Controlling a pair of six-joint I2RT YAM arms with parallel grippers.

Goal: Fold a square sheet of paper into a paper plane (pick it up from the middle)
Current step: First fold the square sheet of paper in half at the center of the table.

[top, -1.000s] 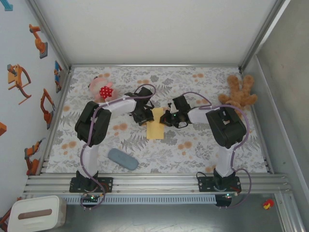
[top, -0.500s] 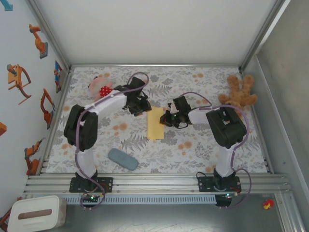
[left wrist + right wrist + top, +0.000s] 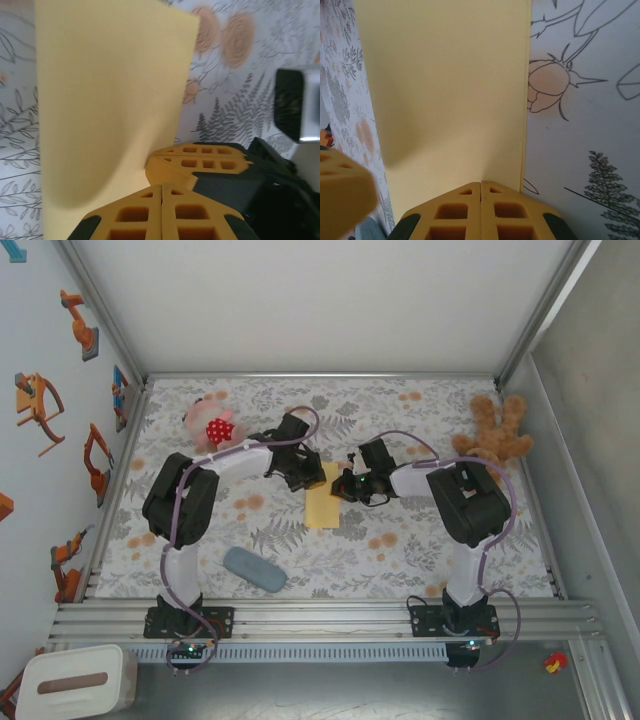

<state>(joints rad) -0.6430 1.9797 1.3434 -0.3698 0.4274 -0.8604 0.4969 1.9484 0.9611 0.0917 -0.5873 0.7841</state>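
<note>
The square sheet of paper (image 3: 322, 505) lies mid-table as a yellow oblong, longer than wide. My left gripper (image 3: 310, 478) is at its far left corner and my right gripper (image 3: 343, 486) at its far right edge. In the left wrist view the paper (image 3: 110, 100) lies flat, and the left gripper (image 3: 161, 189) is shut with its tip a little above the sheet. The right gripper's fingers (image 3: 200, 156) rest close beside it. In the right wrist view the right gripper (image 3: 480, 184) is shut, its tip down on the paper (image 3: 445, 85) near the straight right edge. I see no paper between either pair of jaws.
A grey-blue pad (image 3: 254, 569) lies near the front left. A brown teddy bear (image 3: 495, 435) sits at the back right and a pink toy (image 3: 212, 425) at the back left. The floral table mat (image 3: 400, 540) is bounded by a metal frame.
The left gripper drew back toward the far left with its jaws apart, then returned to the paper's corner and shut. The right gripper and the paper stayed put.
</note>
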